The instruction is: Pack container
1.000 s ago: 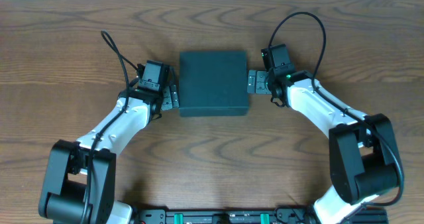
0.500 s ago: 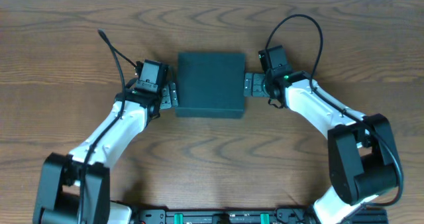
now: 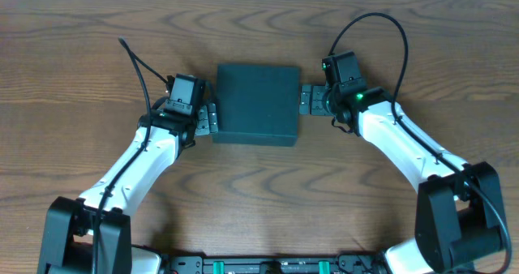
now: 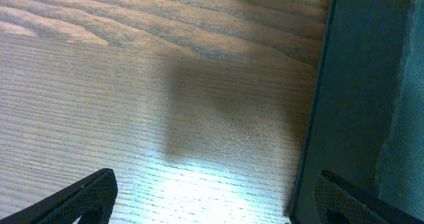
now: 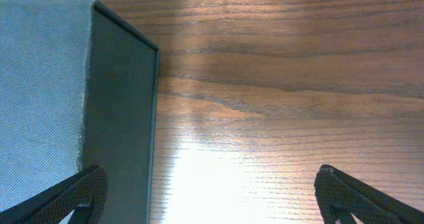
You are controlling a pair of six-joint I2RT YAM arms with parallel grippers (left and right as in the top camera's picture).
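The container, lid down, lies flat on the wooden table, toward its far side. The left gripper sits just beside its left wall and the right gripper just beside its right wall, both with fingers spread wide and grasping nothing. In each wrist view the box's dark wall fills one side, with wood grain between the fingers. The left arm's cable and the right arm's cable arc over the table apart from the box.

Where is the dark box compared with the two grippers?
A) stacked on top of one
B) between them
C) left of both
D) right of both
B: seen from overhead, the box lies between the left gripper and the right gripper, one at each side.
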